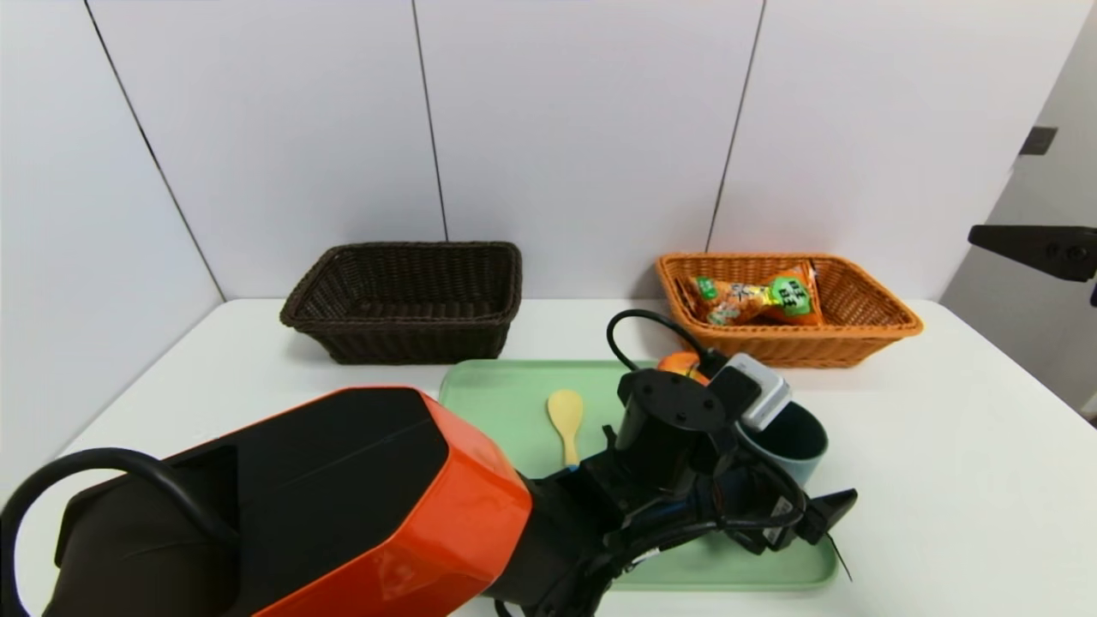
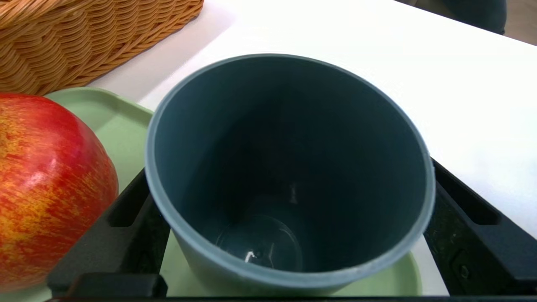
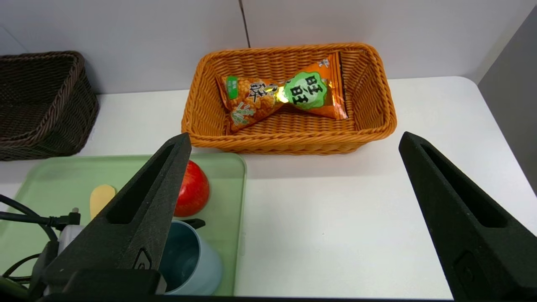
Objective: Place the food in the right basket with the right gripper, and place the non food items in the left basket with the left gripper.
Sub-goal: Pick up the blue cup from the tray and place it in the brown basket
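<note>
Our left gripper [image 2: 289, 176] straddles the cup [image 1: 784, 441] on the tray's right, spread wide, presumably to pinch it for the left basket [image 1: 403, 334].

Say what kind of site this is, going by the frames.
Probably a robot test or demo station: a robot arm over a green tray on a white table, two wicker baskets behind, plain white panels around.
</note>
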Robot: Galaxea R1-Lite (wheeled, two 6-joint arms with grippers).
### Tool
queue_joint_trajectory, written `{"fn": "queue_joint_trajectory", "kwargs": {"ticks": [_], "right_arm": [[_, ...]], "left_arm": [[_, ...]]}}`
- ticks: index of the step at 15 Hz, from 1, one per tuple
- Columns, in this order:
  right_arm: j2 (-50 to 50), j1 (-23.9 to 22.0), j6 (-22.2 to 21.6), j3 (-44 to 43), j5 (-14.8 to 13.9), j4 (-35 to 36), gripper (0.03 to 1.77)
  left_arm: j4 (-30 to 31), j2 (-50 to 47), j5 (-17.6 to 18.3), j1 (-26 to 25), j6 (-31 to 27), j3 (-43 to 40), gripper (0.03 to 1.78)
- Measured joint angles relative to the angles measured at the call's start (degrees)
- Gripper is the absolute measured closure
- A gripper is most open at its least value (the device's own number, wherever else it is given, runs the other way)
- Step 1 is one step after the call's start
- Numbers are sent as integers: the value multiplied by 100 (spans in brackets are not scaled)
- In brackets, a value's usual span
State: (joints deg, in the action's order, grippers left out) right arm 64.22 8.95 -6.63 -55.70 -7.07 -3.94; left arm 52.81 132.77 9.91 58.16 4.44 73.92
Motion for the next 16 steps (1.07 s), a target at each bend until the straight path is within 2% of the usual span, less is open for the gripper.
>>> {"fn": "queue_joint_trajectory", "kwargs": {"ticks": [3,8,10,12,14,16], "right_arm": [[-9,0,-1,13,7,4,9],[-11,0,0,11,16,6,9],[-13,0,-9,49,5,2,9],[-16,0,-12,105,2,0,9],[-9,0,-34,154,2,9,9],[11,0,-37,173,11,-2,9]], "left_arm": [[-6,50,6,2,0,38,58],[-30,23,1,2,10,57,63],[-243,-223,1,35,66,77,63],[-848,-719,1,63,217,221,63],[-1888,-1434,-18,-9,372,619,63],[-3044,-2163,-94,-519,446,1136,63]]}}
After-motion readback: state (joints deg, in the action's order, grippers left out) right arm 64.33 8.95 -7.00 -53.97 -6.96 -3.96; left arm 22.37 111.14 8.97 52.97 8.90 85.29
